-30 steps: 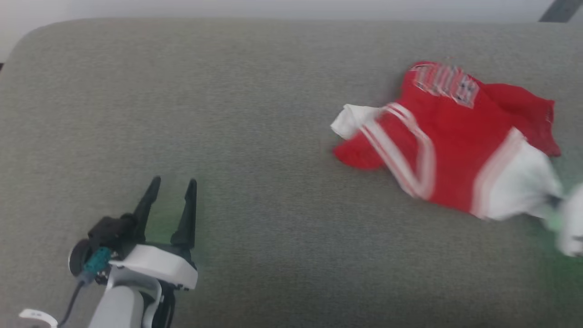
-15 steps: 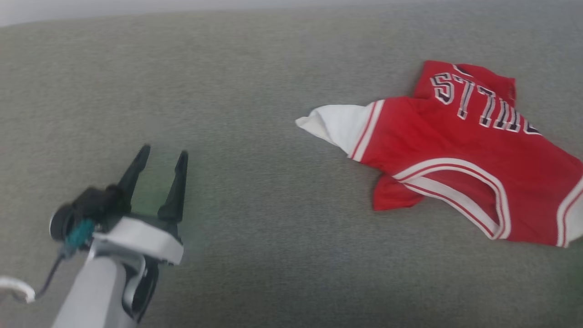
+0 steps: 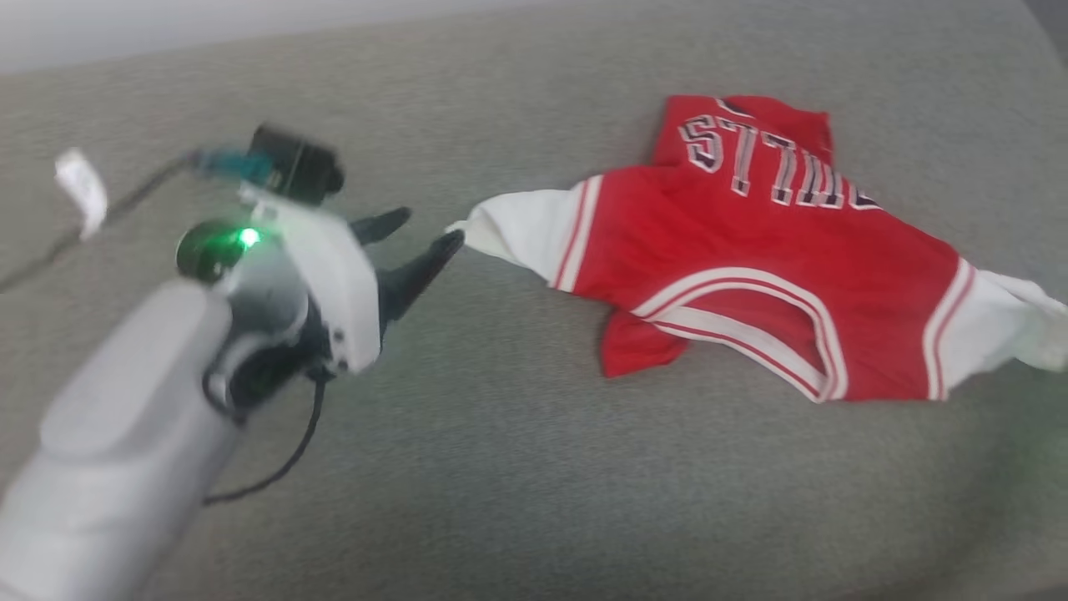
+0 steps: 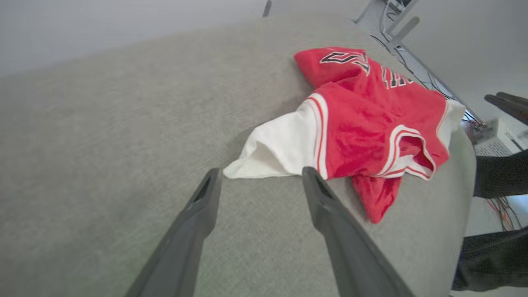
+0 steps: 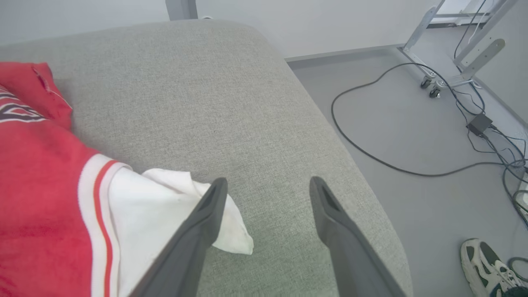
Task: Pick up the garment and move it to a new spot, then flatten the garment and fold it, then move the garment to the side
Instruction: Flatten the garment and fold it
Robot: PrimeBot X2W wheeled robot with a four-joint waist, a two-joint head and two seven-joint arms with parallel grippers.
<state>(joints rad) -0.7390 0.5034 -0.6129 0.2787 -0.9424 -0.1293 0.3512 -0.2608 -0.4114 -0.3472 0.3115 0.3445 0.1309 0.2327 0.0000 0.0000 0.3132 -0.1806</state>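
Garment (image 3: 751, 275) lies rumpled on the right of the grey pad (image 3: 501, 501). Left hand (image 3: 430, 228) wide, tips just beside one white sleeve (image 3: 517, 234); right hand (image 5: 268, 181) wide, empty (over the other sleeve (image 5: 165, 206), near the pad's edge). Risk: pinching only sleeve-tip cloth may slip or bunch it.

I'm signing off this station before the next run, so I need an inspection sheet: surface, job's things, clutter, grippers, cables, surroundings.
Surface: grey fabric cushion, one garment on it.
Job's things: garment rumpled, lettering up, not flattened or folded.
Clutter: nothing seen.
Grippers: left gripper jaws open at the tip of one white sleeve; right gripper jaws open beside the other sleeve; neither holds cloth.
Cables: black cable looped on the floor; wrist cable on the left arm.
Surroundings: wheeled metal frame, a person's shoe.
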